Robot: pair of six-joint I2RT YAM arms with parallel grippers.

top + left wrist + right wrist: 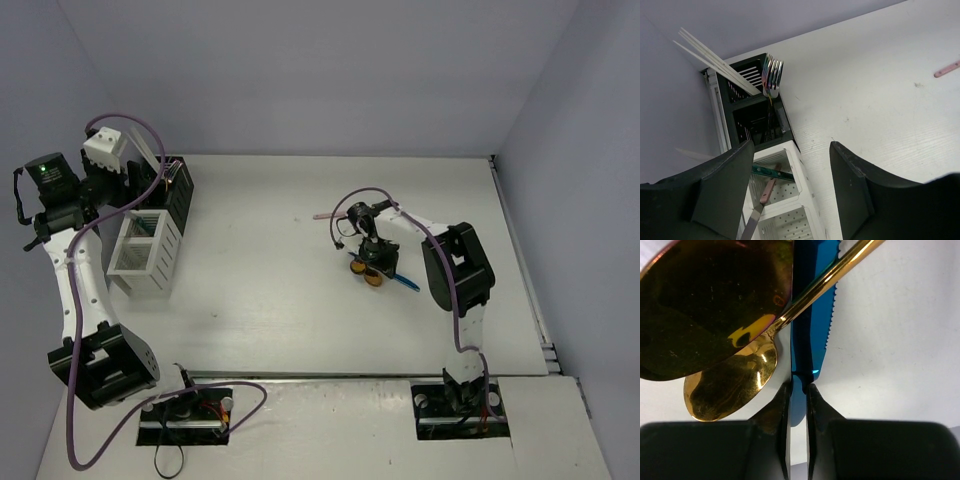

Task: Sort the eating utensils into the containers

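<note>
Between right fingers, found clamped tight: blue serrated knife on desk, two gold spoons touching it. Noted left fingers spread apart above white caddy holding pink-handled piece; behind, black caddy with pale sticks leaning out.

White caddy: cut off by bottom edge of left wrist view. Pink-handled piece inside it runs off same edge, working end unseen. Black caddy just behind white caddy: interior dark, contents below rim unreadable. Pink piece well right of white caddy, cropped by frame edge.

Also well right of white caddy, right wrist view: gold spoons and blue knife cropped at top. Knife's near part hidden between pinched fingers of right gripper. From above, this cluster shows two gold spoon bowls beside blue knife.
</note>
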